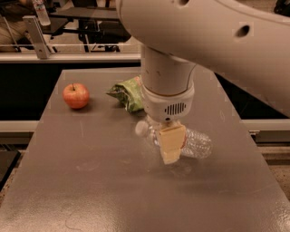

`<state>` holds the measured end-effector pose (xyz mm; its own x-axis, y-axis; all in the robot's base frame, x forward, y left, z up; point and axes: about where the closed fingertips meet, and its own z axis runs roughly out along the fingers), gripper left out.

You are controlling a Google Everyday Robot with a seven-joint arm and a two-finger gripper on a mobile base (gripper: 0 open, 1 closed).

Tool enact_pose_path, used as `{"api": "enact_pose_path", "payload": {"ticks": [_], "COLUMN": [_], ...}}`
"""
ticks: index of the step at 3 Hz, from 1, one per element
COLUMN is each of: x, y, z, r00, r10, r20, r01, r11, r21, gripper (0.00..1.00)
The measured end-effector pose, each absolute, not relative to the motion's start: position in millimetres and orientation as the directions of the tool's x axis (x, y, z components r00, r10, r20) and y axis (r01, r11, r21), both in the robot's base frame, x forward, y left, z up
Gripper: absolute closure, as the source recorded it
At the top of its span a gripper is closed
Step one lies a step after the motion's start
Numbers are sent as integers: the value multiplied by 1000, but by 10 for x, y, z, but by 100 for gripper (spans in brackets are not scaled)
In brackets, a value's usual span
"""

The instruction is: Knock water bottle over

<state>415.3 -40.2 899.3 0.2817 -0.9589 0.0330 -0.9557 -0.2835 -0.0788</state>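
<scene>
Camera view: gripper (170, 149) before water bottle (195, 141).

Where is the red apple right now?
In the camera view, the round red apple sits on the grey table's far left, left of the crumpled green bag, well away from the gripper over the lying clear ribbed water bottle.

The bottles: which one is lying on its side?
The water bottle on the table, behind the end effector; the small bottle far back stands upright.

A cream hand (171, 146) fronts the clear, white-capped water bottle (195, 142), beside a red apple (76, 95) and green bag (129, 93).
</scene>
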Motion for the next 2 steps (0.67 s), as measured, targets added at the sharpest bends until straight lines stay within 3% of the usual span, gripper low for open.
{"api": "enact_pose_path", "payload": {"ticks": [2], "x": [4024], "y": [-348], "z": [8840], "r00": [273], "r10": [-962], "r20": [10], "r01": [-961], "r11": [-273], "r21": [-44], "gripper": [0]}}
